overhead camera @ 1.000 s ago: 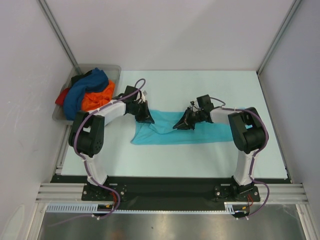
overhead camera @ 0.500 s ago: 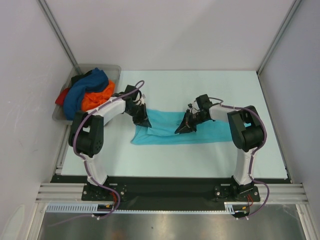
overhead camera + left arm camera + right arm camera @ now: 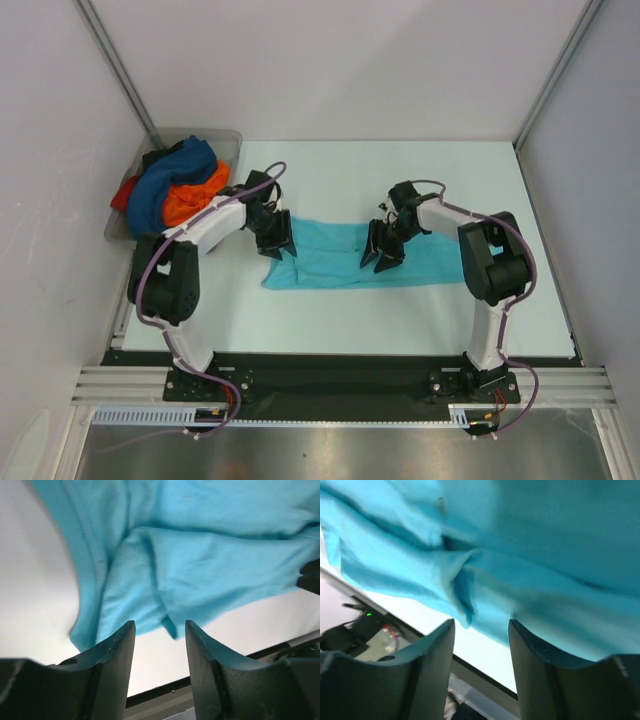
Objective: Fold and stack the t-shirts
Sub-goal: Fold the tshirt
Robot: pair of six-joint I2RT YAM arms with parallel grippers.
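A turquoise t-shirt lies on the white table as a long folded strip. My left gripper hangs over the strip's left end, its jaws open. In the left wrist view the turquoise cloth lies beyond the open left gripper, with a small loose fold just off the fingertips and nothing pinched. My right gripper stands open over the strip's middle. In the right wrist view the right gripper is apart from the cloth, which lies below it. Dark blue, orange and red t-shirts are heaped in the tray.
The grey plastic tray sits at the table's back left corner, next to the left wall. White walls and metal posts close in the table on three sides. The black base rail runs along the near edge.
Both grippers went from shut on the turquoise cloth to open and let it go. They carried the raised fold toward the near side and the cloth now lies flatter.
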